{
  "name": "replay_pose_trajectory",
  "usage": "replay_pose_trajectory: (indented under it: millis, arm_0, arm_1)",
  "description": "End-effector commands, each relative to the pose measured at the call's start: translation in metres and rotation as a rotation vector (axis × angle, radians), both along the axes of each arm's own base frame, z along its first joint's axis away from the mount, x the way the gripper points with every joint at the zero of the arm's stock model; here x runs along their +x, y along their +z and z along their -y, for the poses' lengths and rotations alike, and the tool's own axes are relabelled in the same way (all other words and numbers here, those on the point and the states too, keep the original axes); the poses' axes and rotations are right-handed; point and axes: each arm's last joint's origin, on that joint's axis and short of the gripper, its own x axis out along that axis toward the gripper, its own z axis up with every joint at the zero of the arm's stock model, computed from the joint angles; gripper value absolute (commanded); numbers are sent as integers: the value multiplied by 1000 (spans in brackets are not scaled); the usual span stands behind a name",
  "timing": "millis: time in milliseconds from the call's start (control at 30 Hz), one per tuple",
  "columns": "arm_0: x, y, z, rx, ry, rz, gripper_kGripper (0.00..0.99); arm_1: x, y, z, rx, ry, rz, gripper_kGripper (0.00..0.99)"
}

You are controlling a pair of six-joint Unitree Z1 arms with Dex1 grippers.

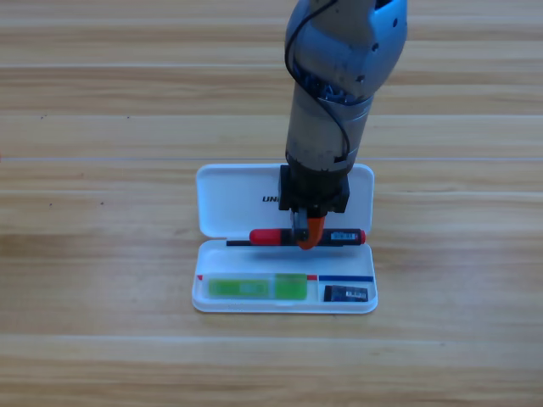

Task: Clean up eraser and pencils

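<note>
The white case (222,202) lies open, lid at the back and tray (200,298) in front. Inside the tray's left part rests the lime-green pencil (257,288). The small dark eraser (346,294) sits in the tray's right compartment. The black pencil with the red cap (276,236) lies crosswise along the hinge line, just above the tray. My right gripper (307,236) points straight down from the top of the picture and is shut on this pencil near its middle. The left gripper is out of view.
The right arm's grey body (339,76) hangs over the lid and hides part of its lettering. Bare wooden table (102,254) surrounds the case on all sides.
</note>
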Motion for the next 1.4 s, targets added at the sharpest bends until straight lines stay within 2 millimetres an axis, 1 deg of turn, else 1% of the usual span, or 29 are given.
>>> replay_pose_trajectory:
  millis: [33,267,300,333,400,433,467,533,667,733,800,867,933,1000,1067,1133,1167,1233,1267,1333,1400]
  arm_0:
    - [-5,-6,-6,-10,23,-4,990]
    - [-5,-6,-6,-9,25,-4,990]
    - [-5,-6,-6,-9,25,-5,990]
    - [-5,-6,-6,-9,24,-5,990]
    - [-5,-6,-6,-10,26,-4,990]
    - [-5,-7,-6,-10,26,-4,990]
    - [-5,-7,-6,-9,26,-6,990]
    - [-5,-7,-6,-9,26,-6,990]
    - [-4,-9,-6,-8,26,-10,990]
    - [-4,-11,-6,-7,27,-13,990]
    - [-4,-11,-6,-9,26,-10,990]
    - [-2,-12,-5,-14,29,-14,990]
    - [2,-14,-3,-28,32,-19,990]
    - [8,-19,1,-41,21,-30,989]
    - [18,-26,4,-46,20,-36,959]
    - [33,-34,10,-59,21,-60,900]
    - [42,-38,14,-67,17,-69,865]
    - [62,-50,22,-77,23,-94,805]
    - [72,-56,26,-78,24,-102,782]
    - [92,-69,33,-81,23,-129,710]
    - [109,-84,40,-82,19,-146,629]
  arm_1:
    - [-4,-30,-12,-52,26,-33,0]
    - [-3,-31,-14,-50,24,-34,0]
    - [-3,-32,-14,-51,24,-35,29]
    - [-3,-32,-14,-49,23,-35,204]
    - [-3,-32,-14,-52,23,-36,621]
    - [-3,-32,-14,-52,20,-36,784]
    - [-3,-32,-14,-52,18,-36,833]
    - [-3,-31,-14,-50,17,-37,874]
    - [-4,-27,-13,-41,19,-33,879]
    - [-5,-21,-12,-31,19,-31,890]
    - [-9,-10,-7,-16,21,-36,890]
    - [-18,11,0,10,29,-63,890]
    - [-32,45,14,59,34,-88,890]
    - [-51,82,37,107,21,-86,890]
    - [-75,120,69,165,19,-79,890]
    - [-104,151,106,226,29,-77,890]
    - [-119,164,124,253,35,-73,890]
    - [-143,180,161,295,33,-63,888]
    - [-151,183,177,306,25,-60,890]
    - [-160,181,202,325,-6,-76,891]
    - [-161,171,214,366,-34,-107,922]
